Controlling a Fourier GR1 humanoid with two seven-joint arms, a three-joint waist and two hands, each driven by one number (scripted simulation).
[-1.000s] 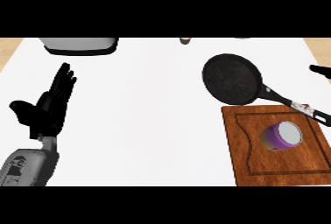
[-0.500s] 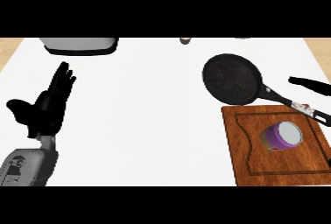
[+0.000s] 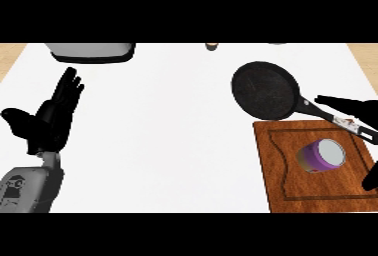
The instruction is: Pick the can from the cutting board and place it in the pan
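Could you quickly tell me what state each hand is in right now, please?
Left hand: open, holding nothing.
Right hand: cannot be told; holding nothing.

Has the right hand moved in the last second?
Yes. The right hand has come further in from the right edge, leftward over the pan handle, toward the can.

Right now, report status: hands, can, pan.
Left hand open, resting at left. Right hand open near the pan handle. Can upright on cutting board. Pan empty, path unobstructed.
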